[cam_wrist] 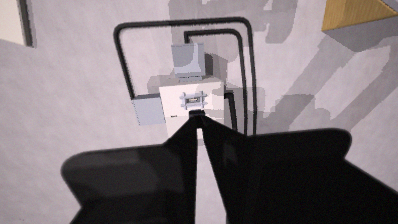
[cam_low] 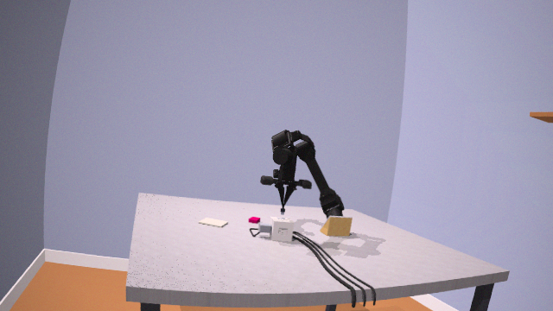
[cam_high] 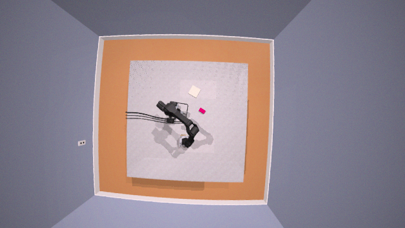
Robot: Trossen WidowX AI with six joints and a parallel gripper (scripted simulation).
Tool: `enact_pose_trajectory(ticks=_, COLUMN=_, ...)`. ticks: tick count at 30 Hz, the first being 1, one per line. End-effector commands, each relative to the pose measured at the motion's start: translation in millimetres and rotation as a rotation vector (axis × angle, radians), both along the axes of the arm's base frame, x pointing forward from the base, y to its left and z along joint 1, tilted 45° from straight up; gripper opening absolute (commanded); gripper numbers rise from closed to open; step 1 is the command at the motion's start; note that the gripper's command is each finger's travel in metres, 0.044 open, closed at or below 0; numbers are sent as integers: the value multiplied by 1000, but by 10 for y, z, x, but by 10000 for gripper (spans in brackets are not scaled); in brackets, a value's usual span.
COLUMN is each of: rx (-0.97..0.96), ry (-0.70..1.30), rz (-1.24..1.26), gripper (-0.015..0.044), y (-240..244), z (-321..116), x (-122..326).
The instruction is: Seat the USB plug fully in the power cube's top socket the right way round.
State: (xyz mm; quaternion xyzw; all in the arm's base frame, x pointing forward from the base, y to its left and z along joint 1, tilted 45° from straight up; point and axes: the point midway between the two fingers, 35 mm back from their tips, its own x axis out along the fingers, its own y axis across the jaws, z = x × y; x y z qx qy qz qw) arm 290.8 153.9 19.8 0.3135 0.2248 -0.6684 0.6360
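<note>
The pale table (cam_high: 221, 95) (cam_low: 194, 259) (cam_wrist: 75, 75) carries everything, with the black arm (cam_high: 178, 114) (cam_low: 320, 174) arching from the right of the exterior view. A tan wedge (cam_high: 183, 135) (cam_low: 339, 226) (cam_wrist: 355, 12) stands near its base. Left of it is the white power cube (cam_low: 282, 230) (cam_wrist: 172, 100), with grey plugs (cam_low: 265, 227) (cam_wrist: 189, 60) at its sides; dark cables (cam_high: 142, 113) (cam_low: 328, 261) (cam_wrist: 182, 21) run to the near edge. Farther left lie a cream tile (cam_high: 194, 91) (cam_low: 212, 222) (cam_wrist: 11, 22) and a smaller magenta block (cam_high: 202, 111) (cam_low: 254, 219).

The end effector (cam_low: 282, 210) (cam_wrist: 198, 121) is clenched on the USB plug (cam_low: 282, 212) (cam_wrist: 197, 112), which hangs just above the cube, its long axis about upright — it looks free of the socket (cam_wrist: 193, 100). The coming move turns on that line: in the exterior view the cube's top lies straight below the tips, while in the wrist view the socket shows just beyond them. Likely next are a half turn, if still owed, then alignment and a straight push down.

The fingers hide most of the plug, so which way round it faces cannot be told. From the top, the arm covers the tips and much of the cube.
</note>
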Motion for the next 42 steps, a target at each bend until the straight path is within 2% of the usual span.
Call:
enact_pose_trajectory(ticks=1, rx=-6, ry=1, rz=7, gripper=0, y=-11, z=-2, x=5)
enact_pose_trajectory(ticks=42, rx=-23, ry=10, rz=13, gripper=0, y=-65, z=-17, x=3)
